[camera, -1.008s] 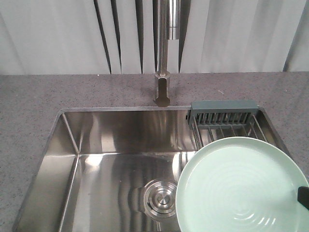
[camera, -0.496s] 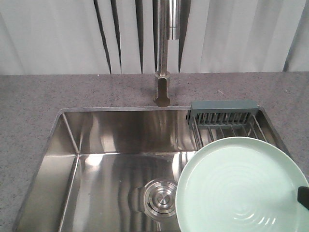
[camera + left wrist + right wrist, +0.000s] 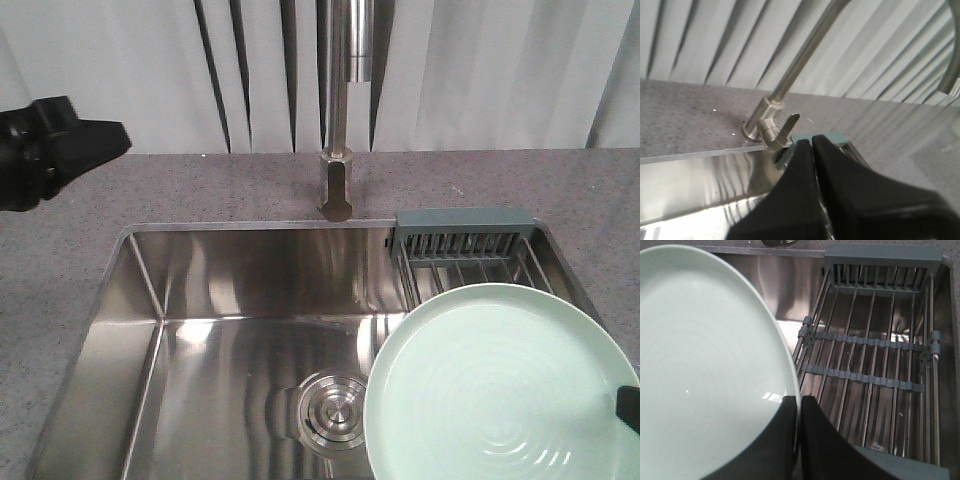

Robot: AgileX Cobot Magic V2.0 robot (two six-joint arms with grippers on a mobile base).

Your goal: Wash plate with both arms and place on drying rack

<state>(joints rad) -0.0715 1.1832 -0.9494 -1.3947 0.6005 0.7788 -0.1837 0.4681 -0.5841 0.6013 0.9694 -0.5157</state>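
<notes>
The pale mint-green plate (image 3: 500,385) hangs tilted over the sink's right side, in front of the drying rack (image 3: 465,245). My right gripper (image 3: 799,400) is shut on the plate's (image 3: 705,360) rim, one finger on each face; in the front view only a black bit of it (image 3: 628,408) shows at the right edge. The rack's (image 3: 875,355) steel bars lie bare beneath it. My left gripper (image 3: 118,140) hovers over the counter at the far left, above the sink's back left corner. In its wrist view it (image 3: 811,140) is shut on nothing and points toward the faucet.
A steel faucet (image 3: 337,180) rises behind the sink basin (image 3: 230,340), with its lever (image 3: 787,127) well to the right of the left gripper's tip. The drain (image 3: 335,410) sits in the basin floor. Speckled grey counter (image 3: 60,260) surrounds the sink, and pleated curtains hang behind.
My left gripper has come into the front view at the upper left. The plate and the right gripper have stayed in place.
</notes>
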